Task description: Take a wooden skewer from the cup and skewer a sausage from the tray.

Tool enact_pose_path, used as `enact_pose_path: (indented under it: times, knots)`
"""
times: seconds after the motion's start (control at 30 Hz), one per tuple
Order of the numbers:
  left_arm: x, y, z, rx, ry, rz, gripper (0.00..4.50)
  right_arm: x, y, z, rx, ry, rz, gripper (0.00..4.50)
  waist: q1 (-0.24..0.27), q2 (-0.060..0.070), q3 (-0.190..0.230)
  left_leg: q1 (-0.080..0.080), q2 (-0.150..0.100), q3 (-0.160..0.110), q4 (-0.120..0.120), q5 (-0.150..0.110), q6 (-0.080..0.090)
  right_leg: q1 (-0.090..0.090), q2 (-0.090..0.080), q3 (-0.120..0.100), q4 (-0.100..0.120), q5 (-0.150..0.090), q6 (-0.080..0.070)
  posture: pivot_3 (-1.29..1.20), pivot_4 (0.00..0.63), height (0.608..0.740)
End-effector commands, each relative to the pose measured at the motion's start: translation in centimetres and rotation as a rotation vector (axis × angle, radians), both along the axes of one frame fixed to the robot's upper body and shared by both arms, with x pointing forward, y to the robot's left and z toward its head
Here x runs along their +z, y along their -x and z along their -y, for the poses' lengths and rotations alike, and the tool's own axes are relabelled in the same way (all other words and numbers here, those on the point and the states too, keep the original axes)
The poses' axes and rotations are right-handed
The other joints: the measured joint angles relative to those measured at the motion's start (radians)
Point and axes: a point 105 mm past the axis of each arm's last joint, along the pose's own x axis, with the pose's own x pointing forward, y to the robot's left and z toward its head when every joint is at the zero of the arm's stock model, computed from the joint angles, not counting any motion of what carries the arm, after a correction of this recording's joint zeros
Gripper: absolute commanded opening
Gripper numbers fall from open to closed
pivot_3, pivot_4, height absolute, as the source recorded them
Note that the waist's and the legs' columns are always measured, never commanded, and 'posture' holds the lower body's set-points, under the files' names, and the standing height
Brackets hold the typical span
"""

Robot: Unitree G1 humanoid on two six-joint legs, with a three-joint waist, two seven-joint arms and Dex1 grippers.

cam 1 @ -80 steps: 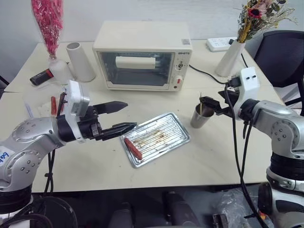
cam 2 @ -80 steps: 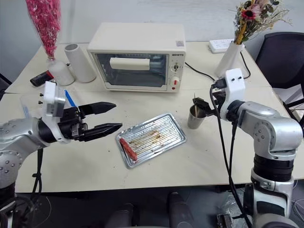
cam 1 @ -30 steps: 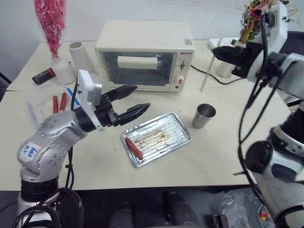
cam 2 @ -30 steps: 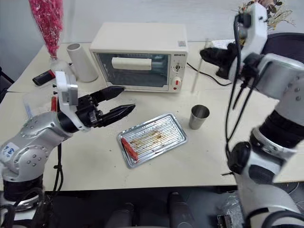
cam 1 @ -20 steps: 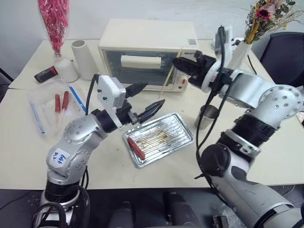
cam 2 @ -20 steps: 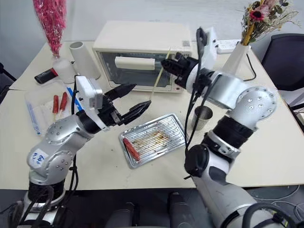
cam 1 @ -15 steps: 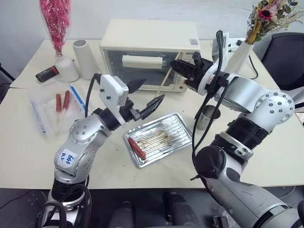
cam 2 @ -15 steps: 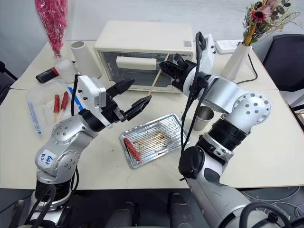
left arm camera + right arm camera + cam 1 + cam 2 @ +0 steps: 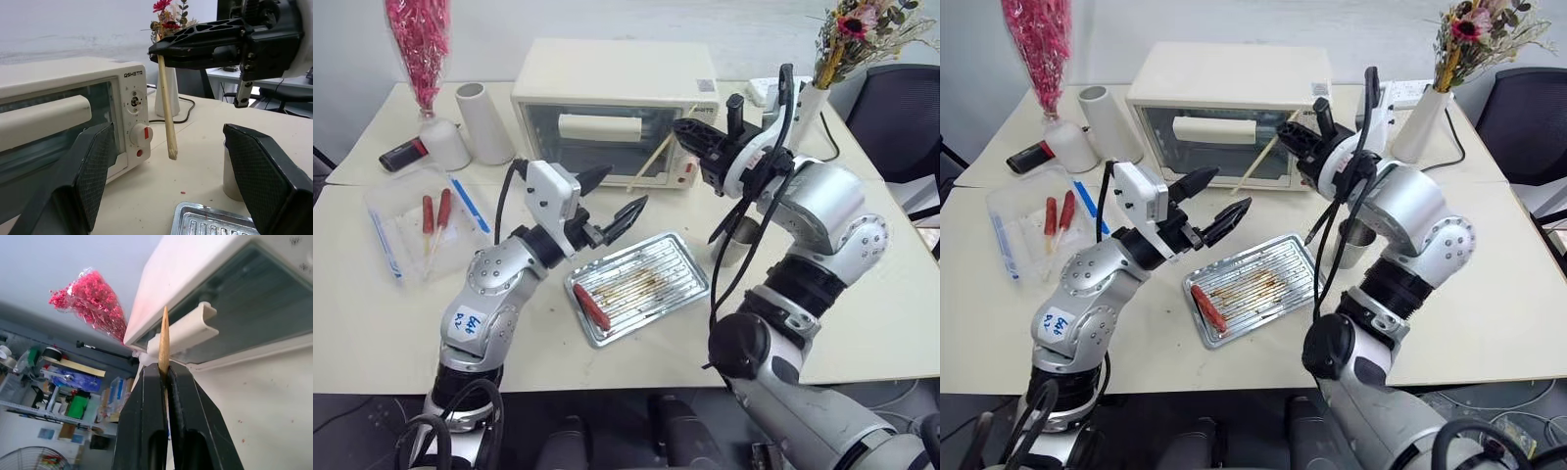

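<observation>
1. The right gripper [image 9: 683, 128] is pinching the wooden skewer [image 9: 658, 160] between its closed black fingers [image 9: 146, 431], up in the air in front of the toaster oven [image 9: 612, 108].
2. The skewer is slanting down and toward the robot's left from that grip, its free end hanging in front of the oven door, clear of the counter [image 9: 391, 323].
3. In the right wrist view the skewer's pointed tip [image 9: 165, 313] is sticking out past the fingertips.
4. The left gripper [image 9: 615, 201] is hovering with its two fingers [image 9: 93, 171] spread wide apart and holding nothing, beyond the far left edge of the tray [image 9: 690, 284].
5. In the left wrist view the skewer is hanging between the two spread fingers, apart from both.
6. The sausage [image 9: 590, 305] is lying inside the tray at its near left end, well below both grippers.
7. The tray is sitting at an angle on the counter, its ribbed base showing brown stains.
8. The steel cup [image 9: 1359, 240] is standing on the counter just to the right of the tray, partly hidden behind the right arm's cables.
9. A clear plastic container [image 9: 401, 220] with two more red sausages is resting on the left side of the counter.
10. A white cylindrical cup [image 9: 481, 122] and a white vase of flowers [image 9: 803, 108] are standing on either side of the oven.
</observation>
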Motion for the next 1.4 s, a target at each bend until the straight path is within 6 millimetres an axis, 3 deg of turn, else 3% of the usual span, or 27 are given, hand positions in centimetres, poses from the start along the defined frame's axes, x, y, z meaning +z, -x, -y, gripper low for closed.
enact_pose_path:
  times: [0.03,0.1,0.3,0.73,0.83,1.0,1.03,1.37,1.4]
  knots:
    - [1.0,0.3,0.5,-0.018,-0.004,0.059,3.78,1.2,1.4,-0.9,0.052,-0.055,0.004,0.03,0.000,0.000,0.000,0.000,0.000,0.000,0.000,0.000,0.000,0.000,0.000,0.000,0.000,0.000,0.000,0.00,0.150,0.740]
    - [1.3,0.1,0.6,-0.016,0.001,0.068,3.78,1.2,1.7,-1.0,0.062,-0.060,-0.013,0.03,0.000,0.000,0.000,0.000,0.000,0.000,0.000,0.000,0.000,0.000,0.000,0.000,-0.001,0.000,0.001,0.00,0.150,0.740]
    - [1.4,-0.1,0.6,-0.016,0.005,0.070,2.32,0.9,1.9,-1.1,0.055,-0.070,-0.037,0.00,0.001,0.000,0.000,-0.001,0.001,0.000,0.000,0.000,0.001,0.000,0.000,0.000,-0.002,0.001,0.001,0.00,0.150,0.740]
    - [1.4,0.1,1.1,-0.019,0.018,0.071,2.32,0.9,1.9,-1.3,0.045,-0.091,-0.034,0.00,0.005,0.000,0.000,-0.002,0.002,0.000,0.000,0.000,0.001,0.000,0.000,0.000,-0.004,0.001,0.001,0.00,0.150,0.740]
    - [1.6,0.1,1.1,-0.016,0.028,0.074,1.74,1.0,1.8,-1.3,0.044,-0.094,-0.029,0.00,0.005,0.000,0.000,-0.002,0.002,0.000,0.000,0.000,0.002,0.000,0.000,0.000,-0.004,0.001,0.001,0.00,0.150,0.740]
    - [1.6,0.2,1.2,-0.017,0.038,0.074,0.16,1.0,1.7,-1.0,0.037,-0.093,-0.027,0.00,0.004,0.000,0.000,-0.002,0.002,0.000,0.000,0.000,0.002,0.000,0.000,0.000,-0.008,0.001,0.001,0.00,0.150,0.740]
    - [1.6,0.2,1.2,-0.015,0.039,0.075,0.02,1.0,1.7,-0.9,0.036,-0.095,-0.026,0.00,0.005,0.000,0.000,-0.002,0.002,0.000,0.000,0.000,0.002,0.000,0.000,0.000,-0.008,0.001,0.001,0.00,0.150,0.740]
    - [1.5,0.1,0.8,0.009,0.032,0.069,0.02,0.6,1.4,-0.3,0.023,-0.067,-0.024,0.00,0.006,0.000,0.000,-0.003,0.002,0.000,-0.001,0.000,0.002,0.000,-0.001,0.000,-0.009,0.001,0.002,0.00,0.150,0.740]
    - [1.5,0.1,0.5,0.016,0.028,0.068,0.00,0.6,1.3,-0.2,0.022,-0.053,-0.018,0.25,0.006,0.000,0.000,-0.003,0.002,0.000,-0.001,-0.001,0.002,0.000,-0.001,0.000,-0.009,0.001,0.002,0.00,0.150,0.740]
